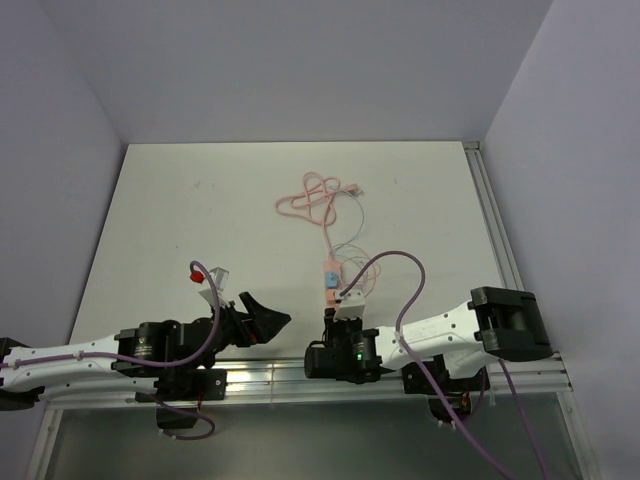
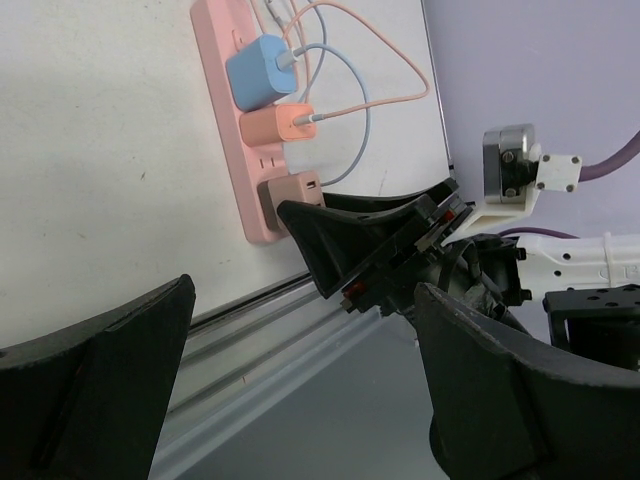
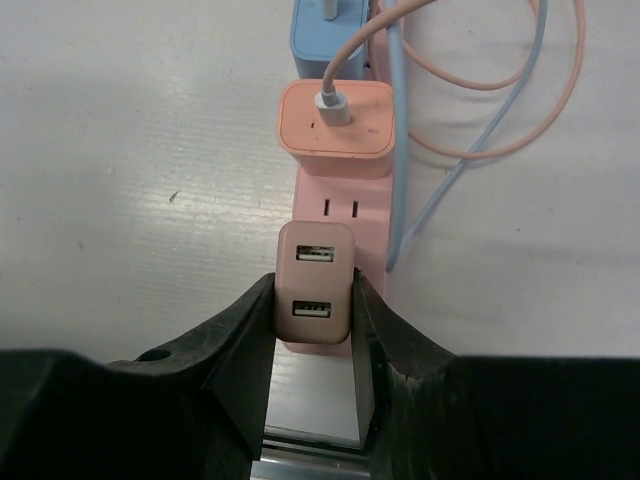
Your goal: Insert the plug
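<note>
The tan plug (image 3: 315, 283), a rounded block with two USB ports, sits at the near end of the glossy pink power strip (image 3: 340, 208) on the white counter (image 3: 130, 150). The black, wedge-shaped right fingers (image 3: 245, 335) are clamped on its sides. Just beyond stand an orange charger (image 3: 335, 120) and a blue charger (image 3: 322, 25), trailing thin looped cables (image 3: 480, 150). The left fingers (image 2: 100, 370) are spread apart, holding nothing.

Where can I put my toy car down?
Far-left table, left of the pink cable coil, is bare; so is the far-right corner. Crowded: the power strip, where the right gripper grips the tan charger, and the left gripper.
</note>
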### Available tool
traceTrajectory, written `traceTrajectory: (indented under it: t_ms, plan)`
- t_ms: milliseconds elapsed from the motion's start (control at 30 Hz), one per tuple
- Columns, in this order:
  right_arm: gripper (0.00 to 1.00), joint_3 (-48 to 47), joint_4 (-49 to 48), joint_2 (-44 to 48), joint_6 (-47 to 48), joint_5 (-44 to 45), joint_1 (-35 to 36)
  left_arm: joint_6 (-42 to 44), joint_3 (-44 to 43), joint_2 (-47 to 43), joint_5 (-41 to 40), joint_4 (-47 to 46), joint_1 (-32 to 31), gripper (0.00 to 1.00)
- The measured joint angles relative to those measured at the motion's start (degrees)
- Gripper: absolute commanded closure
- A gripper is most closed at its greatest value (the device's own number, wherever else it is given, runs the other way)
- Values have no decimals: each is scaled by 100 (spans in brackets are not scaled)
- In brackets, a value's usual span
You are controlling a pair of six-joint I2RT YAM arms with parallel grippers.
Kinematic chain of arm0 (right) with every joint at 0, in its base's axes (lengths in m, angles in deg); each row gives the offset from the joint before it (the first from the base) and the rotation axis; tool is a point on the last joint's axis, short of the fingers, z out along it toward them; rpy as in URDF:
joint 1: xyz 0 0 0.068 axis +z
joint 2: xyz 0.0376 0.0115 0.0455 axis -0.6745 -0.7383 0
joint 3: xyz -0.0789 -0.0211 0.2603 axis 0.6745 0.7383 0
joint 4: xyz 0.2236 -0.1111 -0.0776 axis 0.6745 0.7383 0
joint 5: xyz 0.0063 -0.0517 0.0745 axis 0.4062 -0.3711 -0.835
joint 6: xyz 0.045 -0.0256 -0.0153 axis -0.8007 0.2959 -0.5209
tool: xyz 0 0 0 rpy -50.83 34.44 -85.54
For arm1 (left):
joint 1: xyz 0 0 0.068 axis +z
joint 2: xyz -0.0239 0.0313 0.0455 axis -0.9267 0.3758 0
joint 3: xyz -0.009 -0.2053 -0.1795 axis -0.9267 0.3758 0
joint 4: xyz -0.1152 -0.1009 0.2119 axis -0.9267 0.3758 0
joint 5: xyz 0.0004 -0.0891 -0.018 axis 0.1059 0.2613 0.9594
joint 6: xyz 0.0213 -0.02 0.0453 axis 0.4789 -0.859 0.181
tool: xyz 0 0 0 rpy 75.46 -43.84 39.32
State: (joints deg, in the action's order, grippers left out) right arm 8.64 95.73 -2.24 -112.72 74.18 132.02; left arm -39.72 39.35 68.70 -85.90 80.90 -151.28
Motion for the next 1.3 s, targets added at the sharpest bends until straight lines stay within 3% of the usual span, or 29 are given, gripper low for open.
traceTrajectory:
  t_ms: [367, 1300]
  plan:
    - [100, -254, 385, -850, -514, 951, 531, 4, 0, 168, 0, -35, 0, 4]
    - [100, -90, -214, -1012, 63, 1082, 463, -133, 37, -39, 155, -52, 0, 5]
